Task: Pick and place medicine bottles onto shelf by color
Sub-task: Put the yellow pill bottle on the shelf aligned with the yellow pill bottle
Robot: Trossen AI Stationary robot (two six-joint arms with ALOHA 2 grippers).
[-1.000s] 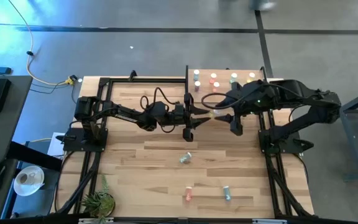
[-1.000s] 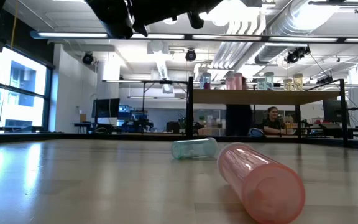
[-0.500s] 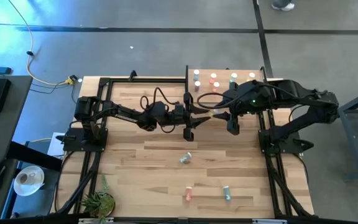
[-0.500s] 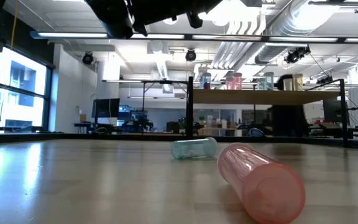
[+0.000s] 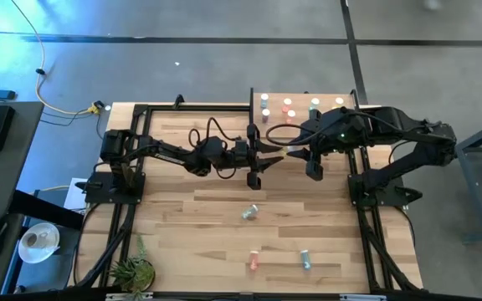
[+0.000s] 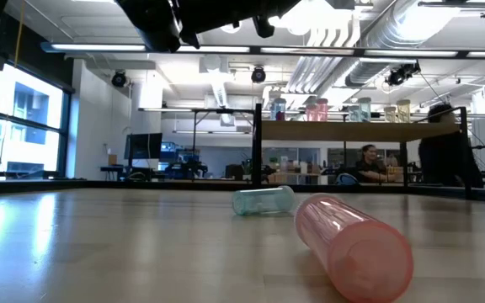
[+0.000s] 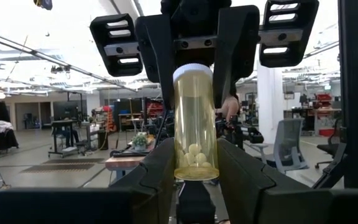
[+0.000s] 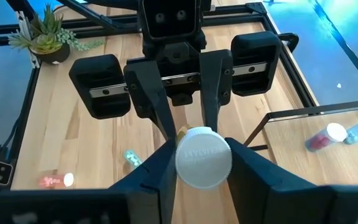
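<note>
Above the table's middle, just in front of the shelf [image 5: 308, 104], the left gripper [image 7: 194, 165] and the right gripper [image 8: 202, 163] are both pinching one yellow medicine bottle [image 7: 194, 124] between them, fingers closed on its body and white-capped end.

Pink bottle [image 6: 354, 244] and teal bottle [image 6: 263, 200] are lying on the near tabletop.

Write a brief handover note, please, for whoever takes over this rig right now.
Left gripper and right gripper: both appear shut on one yellow white-capped medicine bottle, mid-air, beside the light-wood shelf.
Done: several bottles stand on the shelf.
Left: shelve the yellow one, then three lying on the wooden tabletop: teal bottle, pink bottle, second teal bottle.
</note>
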